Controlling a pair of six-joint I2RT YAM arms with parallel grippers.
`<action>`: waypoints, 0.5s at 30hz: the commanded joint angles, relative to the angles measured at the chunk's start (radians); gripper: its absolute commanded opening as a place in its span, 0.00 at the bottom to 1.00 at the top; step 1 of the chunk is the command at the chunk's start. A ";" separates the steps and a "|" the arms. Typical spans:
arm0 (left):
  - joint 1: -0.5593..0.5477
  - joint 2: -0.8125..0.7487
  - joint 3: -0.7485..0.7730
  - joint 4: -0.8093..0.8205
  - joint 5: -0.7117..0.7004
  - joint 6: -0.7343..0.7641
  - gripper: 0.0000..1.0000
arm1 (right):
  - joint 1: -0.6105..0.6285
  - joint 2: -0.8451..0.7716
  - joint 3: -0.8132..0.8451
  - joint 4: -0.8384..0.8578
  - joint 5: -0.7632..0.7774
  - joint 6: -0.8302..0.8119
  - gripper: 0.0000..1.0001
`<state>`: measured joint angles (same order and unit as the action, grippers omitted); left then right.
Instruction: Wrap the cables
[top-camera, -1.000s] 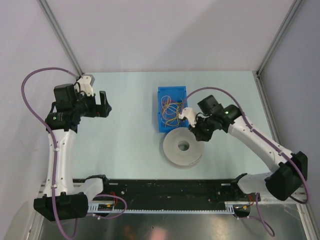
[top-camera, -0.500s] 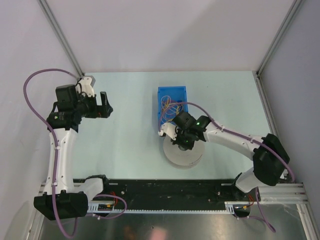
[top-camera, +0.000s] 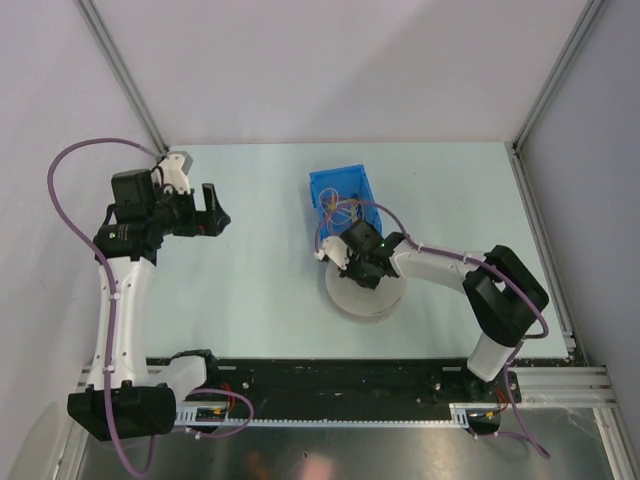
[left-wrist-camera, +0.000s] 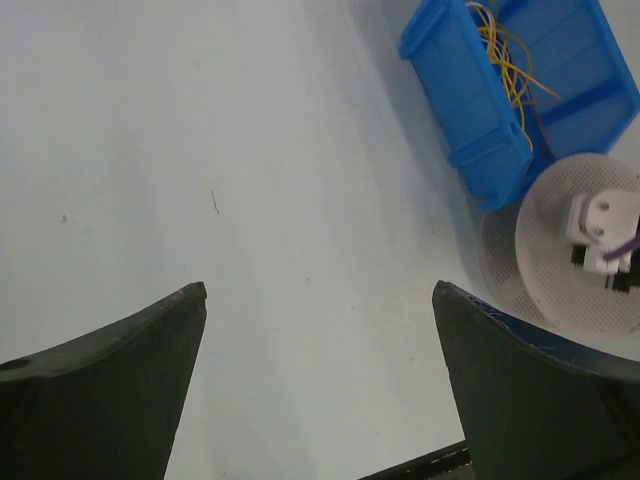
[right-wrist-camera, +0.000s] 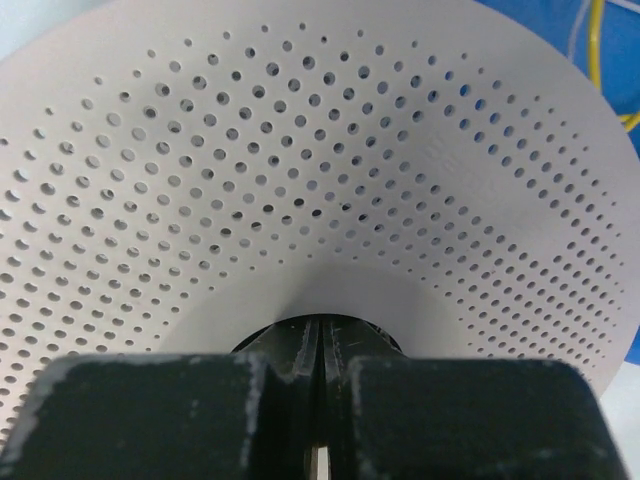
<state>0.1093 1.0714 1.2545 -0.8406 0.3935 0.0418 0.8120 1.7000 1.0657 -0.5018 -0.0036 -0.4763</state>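
Cables (top-camera: 345, 212) look light, limp, tangle-prone; pinch one free end. Left fingers (left-wrist-camera: 110, 390) gape; right fingers (right-wrist-camera: 200, 410) are closed at the spool (right-wrist-camera: 300, 180) hub.

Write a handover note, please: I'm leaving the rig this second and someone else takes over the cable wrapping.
Left gripper: open, over bare table, holding nothing.
Right gripper: shut, fingertips at the hub hole of the white perforated spool.
Cables: loose tangle in the blue bin, beside the spool.
Done: nothing wound; no cable shows on the spool.
Left: pull a cable out and wind it on.
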 joint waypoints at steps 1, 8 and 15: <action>-0.005 0.008 -0.013 0.013 0.013 -0.006 0.99 | -0.101 0.101 0.065 0.140 0.038 -0.057 0.00; -0.006 0.060 -0.011 0.017 -0.032 0.009 0.99 | -0.141 0.198 0.222 0.093 -0.021 -0.053 0.00; -0.006 0.056 -0.009 0.019 -0.010 0.021 1.00 | -0.014 0.165 0.215 -0.046 -0.094 0.016 0.00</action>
<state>0.1093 1.1435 1.2415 -0.8402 0.3725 0.0452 0.7101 1.8759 1.2720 -0.4465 -0.0166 -0.5064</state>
